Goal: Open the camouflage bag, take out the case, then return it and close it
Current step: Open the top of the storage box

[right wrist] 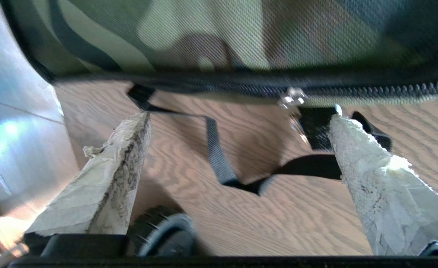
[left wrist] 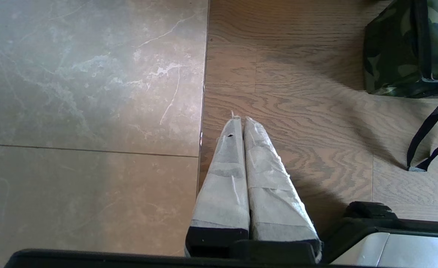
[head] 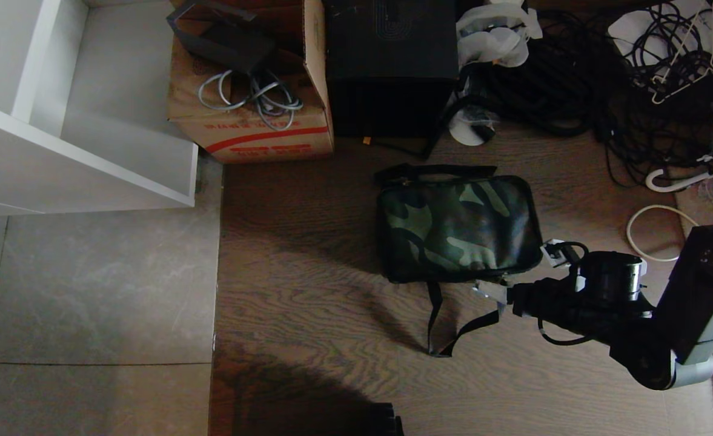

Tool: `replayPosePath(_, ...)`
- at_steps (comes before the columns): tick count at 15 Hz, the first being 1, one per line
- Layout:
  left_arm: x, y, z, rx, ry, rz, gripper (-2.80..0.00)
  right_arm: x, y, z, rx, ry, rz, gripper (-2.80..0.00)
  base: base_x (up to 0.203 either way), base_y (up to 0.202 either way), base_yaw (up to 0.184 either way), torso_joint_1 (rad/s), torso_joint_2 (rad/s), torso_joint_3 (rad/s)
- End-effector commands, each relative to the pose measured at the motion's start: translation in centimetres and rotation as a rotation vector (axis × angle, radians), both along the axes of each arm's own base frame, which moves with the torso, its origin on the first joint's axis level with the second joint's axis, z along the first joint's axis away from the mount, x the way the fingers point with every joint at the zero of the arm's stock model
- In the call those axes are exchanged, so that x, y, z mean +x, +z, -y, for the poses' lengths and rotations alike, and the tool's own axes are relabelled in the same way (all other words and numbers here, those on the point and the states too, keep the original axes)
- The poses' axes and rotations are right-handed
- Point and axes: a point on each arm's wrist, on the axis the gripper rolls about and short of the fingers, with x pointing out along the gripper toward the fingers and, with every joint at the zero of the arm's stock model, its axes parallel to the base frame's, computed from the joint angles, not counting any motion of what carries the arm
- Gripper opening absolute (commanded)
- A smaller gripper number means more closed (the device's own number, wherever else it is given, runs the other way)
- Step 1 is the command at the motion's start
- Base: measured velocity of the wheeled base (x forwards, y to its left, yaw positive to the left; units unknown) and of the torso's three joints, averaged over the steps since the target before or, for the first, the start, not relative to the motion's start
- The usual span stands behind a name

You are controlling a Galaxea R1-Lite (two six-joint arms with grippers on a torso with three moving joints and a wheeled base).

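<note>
The camouflage bag [head: 459, 227] lies on the wood floor with its lid down, its zipper pull [right wrist: 293, 98] hanging at the near edge. Its black strap [head: 435, 321] trails toward me. My right gripper [head: 521, 271] is at the bag's front right corner, open, with floor, strap and the zipper pull between its taped fingers [right wrist: 122, 175]. In the right wrist view the gripper [right wrist: 240, 117] sits just short of the bag's side [right wrist: 241, 33]. My left gripper [left wrist: 241, 119] is parked shut over the floor, well left of the bag [left wrist: 408, 48]. The case is hidden.
A cardboard box with a red stripe [head: 253, 79] and a plain black box [head: 392, 60] stand behind the bag. A white shelf unit [head: 77, 121] is at the far left. Tangled cables [head: 574, 79] and a white cable loop [head: 653, 233] lie at the right.
</note>
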Motion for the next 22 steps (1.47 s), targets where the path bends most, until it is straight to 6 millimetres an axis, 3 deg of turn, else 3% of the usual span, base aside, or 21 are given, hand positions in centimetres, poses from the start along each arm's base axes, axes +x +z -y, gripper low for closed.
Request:
replayPosePath(1,0.1,-0.2,0.0,-0.001,0.000,-0.009,-2.80,0.0,-0.2,-0.5,0.005,0.014,-0.003,0.00,0.000,0.000,0.000,0.000,0.00,0.000)
replayPosePath(17,0.1,-0.2,0.0,-0.001,0.000,-0.008,-2.80,1.3,-2.3,-1.3,0.026,-0.010,0.003,0.00,0.000,0.000,0.000,0.000,0.00,0.000)
replayPosePath(18,0.1,-0.2,0.0,-0.001,0.000,-0.010,-2.80,1.4,-2.3,-1.3,0.025,-0.012,0.024,-2.72,0.000,0.000,0.000,0.000,0.00,0.000)
replayPosePath(22,0.1,-0.2,0.0,-0.001,0.000,-0.009,-2.80,1.4,-2.3,-1.3,0.017,-0.009,0.034,-2.80,0.000,0.000,0.000,0.000,0.00,0.000)
